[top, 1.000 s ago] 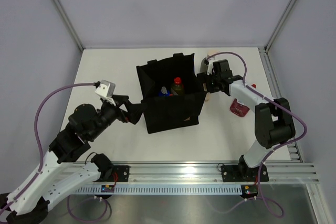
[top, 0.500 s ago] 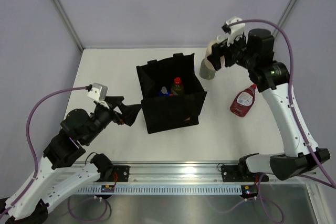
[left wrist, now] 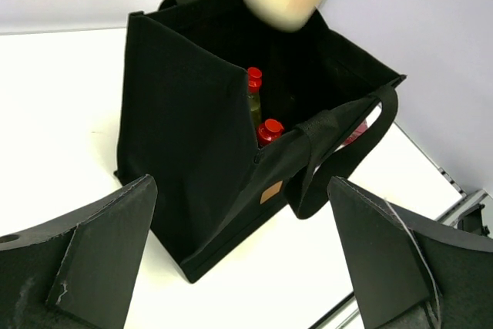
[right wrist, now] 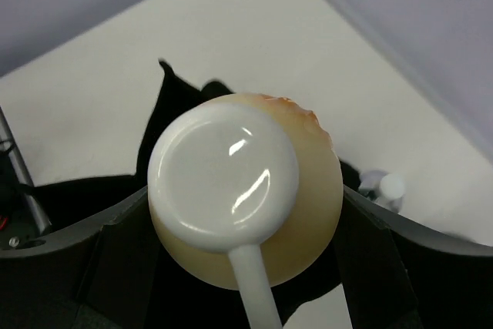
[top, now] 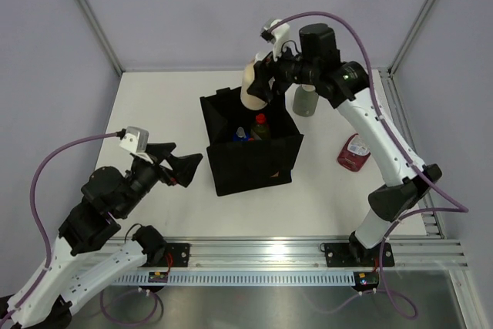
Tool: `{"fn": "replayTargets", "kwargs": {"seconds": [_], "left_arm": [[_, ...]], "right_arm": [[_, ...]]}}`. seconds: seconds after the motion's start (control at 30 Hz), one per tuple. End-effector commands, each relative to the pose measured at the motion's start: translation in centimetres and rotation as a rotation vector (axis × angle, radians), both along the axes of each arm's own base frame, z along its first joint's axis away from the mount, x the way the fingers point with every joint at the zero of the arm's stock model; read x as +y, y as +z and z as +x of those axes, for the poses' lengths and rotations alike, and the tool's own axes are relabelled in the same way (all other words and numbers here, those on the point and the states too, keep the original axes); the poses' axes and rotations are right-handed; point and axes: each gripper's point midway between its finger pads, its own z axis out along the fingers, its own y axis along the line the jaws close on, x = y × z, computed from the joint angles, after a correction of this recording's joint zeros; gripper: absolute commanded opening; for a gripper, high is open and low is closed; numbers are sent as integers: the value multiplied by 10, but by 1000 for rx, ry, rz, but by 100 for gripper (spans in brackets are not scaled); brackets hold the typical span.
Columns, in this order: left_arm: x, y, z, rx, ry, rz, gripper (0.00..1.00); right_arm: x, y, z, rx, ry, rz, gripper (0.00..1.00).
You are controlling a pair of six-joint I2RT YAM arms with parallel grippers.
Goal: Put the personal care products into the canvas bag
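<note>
From above, your right gripper (top: 260, 82) squeezes the cream bottle (top: 250, 92) and holds it in the air over the far edge of the canvas bag (top: 254, 166). Inside the bag you see a yellow bottle (top: 260, 127) with a red cap and a blue cap (top: 241, 135) beside it. A grey-green bottle (top: 306, 101) stands on the table (top: 154, 105) just past the bag's far right corner, under your right arm. A dark red bottle (top: 353, 152) lies flat, well off to the right. Your left gripper (top: 183, 167) sits near the bag's left side, not touching it, fingers spread wide.

In the left wrist view, the two dark fingers (left wrist: 92, 252) stand far apart. The bag fills the middle. The cream bottle is a blur above its open mouth.

In the right wrist view, you look down on the bottle's round white cap (right wrist: 223, 179). A finger presses each side. The black bag lies underneath. A small pale bottle top (right wrist: 387, 188) peeks out; you cannot tell which bottle it is.
</note>
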Motion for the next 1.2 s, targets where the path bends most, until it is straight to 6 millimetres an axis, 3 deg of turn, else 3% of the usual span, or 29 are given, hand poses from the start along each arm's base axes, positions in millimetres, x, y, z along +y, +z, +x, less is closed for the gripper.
{"fn": "replayTargets", "kwargs": {"seconds": [0.0, 0.13, 0.3, 0.4, 0.47, 0.5, 0.67, 0.87, 0.97, 1.07, 1.17], "left_arm": [[8, 0, 4, -22, 44, -2, 99], [4, -7, 10, -14, 45, 25, 99], [-6, -11, 13, 0, 19, 37, 99], [-7, -16, 13, 3, 16, 37, 99], [-6, -19, 13, 5, 20, 40, 99], [-5, -19, 13, 3, 23, 38, 99], [-4, -20, 14, 1, 28, 37, 99], [-7, -21, 14, 7, 21, 33, 99], [-5, -21, 13, 10, 27, 32, 99], [-3, -21, 12, 7, 33, 28, 99], [-2, -22, 13, 9, 38, 24, 99]], "right_arm": [[19, -7, -4, -9, 49, 27, 0], [34, -69, -3, 68, 71, -85, 0], [45, -119, 8, 133, 63, -146, 0], [52, -139, 2, 185, 99, -153, 0], [59, -137, -8, 209, 148, -113, 0], [65, -126, -22, 216, 210, -66, 0], [86, -80, -52, 267, 374, 108, 0], [99, -53, -61, 352, 414, 230, 0], [105, -59, -67, 381, 416, 237, 0], [107, -97, -72, 402, 412, 170, 1], [101, -149, -66, 439, 376, 60, 8]]}}
